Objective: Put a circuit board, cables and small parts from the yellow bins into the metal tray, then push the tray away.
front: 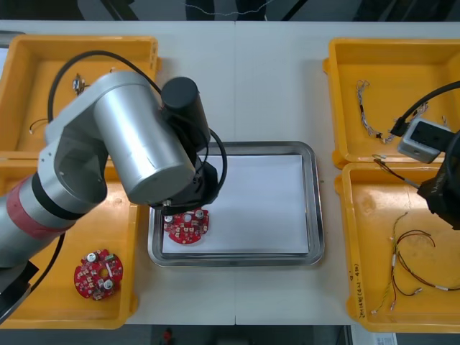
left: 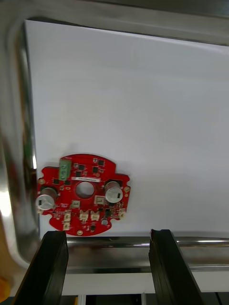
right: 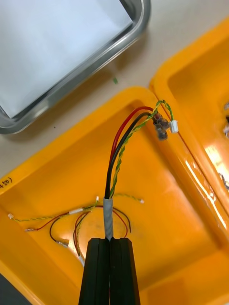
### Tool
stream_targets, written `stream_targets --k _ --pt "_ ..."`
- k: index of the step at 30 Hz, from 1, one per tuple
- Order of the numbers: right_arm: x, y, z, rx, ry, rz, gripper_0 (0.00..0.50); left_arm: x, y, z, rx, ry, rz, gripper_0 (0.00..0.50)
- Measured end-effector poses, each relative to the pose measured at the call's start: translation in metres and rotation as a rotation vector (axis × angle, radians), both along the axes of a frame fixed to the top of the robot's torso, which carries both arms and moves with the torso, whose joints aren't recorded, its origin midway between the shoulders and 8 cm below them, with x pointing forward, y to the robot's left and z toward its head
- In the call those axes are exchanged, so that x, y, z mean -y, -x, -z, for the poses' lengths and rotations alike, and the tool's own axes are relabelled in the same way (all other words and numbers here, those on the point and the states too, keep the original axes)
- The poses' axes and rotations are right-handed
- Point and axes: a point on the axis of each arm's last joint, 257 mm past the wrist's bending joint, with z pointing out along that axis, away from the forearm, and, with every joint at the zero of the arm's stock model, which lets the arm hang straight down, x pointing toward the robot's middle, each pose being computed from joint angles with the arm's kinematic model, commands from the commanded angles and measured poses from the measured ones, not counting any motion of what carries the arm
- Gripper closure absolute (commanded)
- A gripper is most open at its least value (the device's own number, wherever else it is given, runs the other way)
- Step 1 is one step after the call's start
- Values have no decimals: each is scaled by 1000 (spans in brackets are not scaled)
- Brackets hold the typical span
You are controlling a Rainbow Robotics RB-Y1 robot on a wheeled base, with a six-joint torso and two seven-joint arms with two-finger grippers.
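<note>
A round red circuit board (left: pixel 83 193) lies flat on the white inside of the metal tray (left: pixel 143 242), close to its near left corner (front: pixel 187 224). My left gripper (left: pixel 109 250) hovers open just above it, its fingers apart and touching nothing. Over the near right yellow bin (right: pixel 181 224), my right gripper (right: pixel 109 252) is shut on a taped bundle of red, black and twisted green-yellow cable (right: pixel 119 147), lifted off the bin floor. In the front view this cable (front: pixel 397 175) sticks out from the right gripper toward the tray.
A second red board (front: pixel 98 273) rests in the near left bin (front: pixel 65 316). Loose cables (front: pixel 406 266) stay in the near right bin, and more cables (front: pixel 366 108) in the far right bin. Small metal parts (front: pixel 75 85) sit in the far left bin.
</note>
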Motion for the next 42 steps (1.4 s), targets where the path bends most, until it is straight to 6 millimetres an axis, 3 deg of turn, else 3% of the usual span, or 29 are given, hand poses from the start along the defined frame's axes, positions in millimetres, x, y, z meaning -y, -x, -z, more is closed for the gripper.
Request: stream_targets --k 9,15,28,42 --pt "-53 -6 -3 2 69 -182 500 -32 -21 -50 15 88 -67 0" --pt "-82 -12 -5 29 112 -269 500 -65 -39 -76 35 89 -132 0" --pt "-161 -15 12 33 133 -427 500 -163 -86 -101 -14 60 -424 0" --pt "-192 -20 66 1 199 -478 500 -256 -110 -99 -43 105 -745 0"
